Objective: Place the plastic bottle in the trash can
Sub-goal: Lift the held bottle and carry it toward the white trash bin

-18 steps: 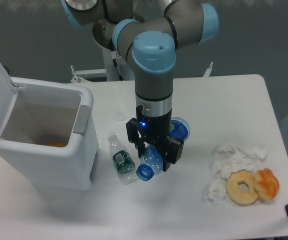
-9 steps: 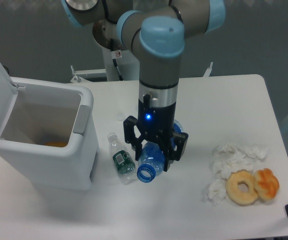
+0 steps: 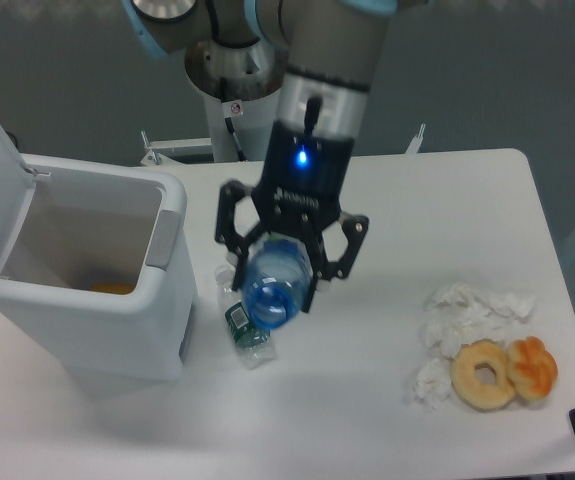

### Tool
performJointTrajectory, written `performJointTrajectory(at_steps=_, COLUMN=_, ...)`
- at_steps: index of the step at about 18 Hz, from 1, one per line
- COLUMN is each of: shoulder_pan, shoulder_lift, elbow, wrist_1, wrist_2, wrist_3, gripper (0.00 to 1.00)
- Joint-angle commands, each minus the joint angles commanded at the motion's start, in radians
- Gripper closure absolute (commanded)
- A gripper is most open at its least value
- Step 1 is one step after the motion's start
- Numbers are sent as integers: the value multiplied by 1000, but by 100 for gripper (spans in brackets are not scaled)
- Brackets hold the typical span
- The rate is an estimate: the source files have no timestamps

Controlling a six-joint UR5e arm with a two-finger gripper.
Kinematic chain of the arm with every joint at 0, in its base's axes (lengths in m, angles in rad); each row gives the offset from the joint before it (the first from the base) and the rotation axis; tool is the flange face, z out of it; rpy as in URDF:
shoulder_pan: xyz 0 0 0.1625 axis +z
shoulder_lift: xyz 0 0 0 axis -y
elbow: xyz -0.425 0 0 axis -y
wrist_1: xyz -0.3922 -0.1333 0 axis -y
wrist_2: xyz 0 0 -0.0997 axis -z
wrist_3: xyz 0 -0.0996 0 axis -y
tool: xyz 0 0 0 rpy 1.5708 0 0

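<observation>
The blue-tinted plastic bottle (image 3: 270, 283) is held in my gripper (image 3: 279, 268), lifted well above the table with its open blue-rimmed mouth facing the camera. The gripper is shut on the bottle's body, fingers on either side. The white trash can (image 3: 157, 300) stands at the left of the table with its lid raised; an orange item lies at its bottom. The held bottle hangs just right of the can's right wall, above the small bottle.
A smaller clear bottle with a dark green label (image 3: 243, 322) lies on the table beside the can, under the held bottle. Crumpled white tissues (image 3: 462, 315) and two doughnuts (image 3: 503, 372) lie at the front right.
The gripper has risen with the blue bottle, lifting it higher and shifting slightly left toward the can. The small bottle has not moved.
</observation>
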Motion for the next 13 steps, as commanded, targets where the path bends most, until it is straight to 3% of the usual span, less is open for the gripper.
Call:
performJointTrajectory(at_steps=7, shoulder_pan=-31, shoulder_lift=49, elbow=-11, wrist_1=6, wrist_2=-58, wrist_3=-25, gripper=26)
performJointTrajectory(at_steps=13, shoulder_pan=-109, shoulder_lift=58, elbow=-18, wrist_1=6, wrist_2=-60, wrist_3=-64, gripper=25)
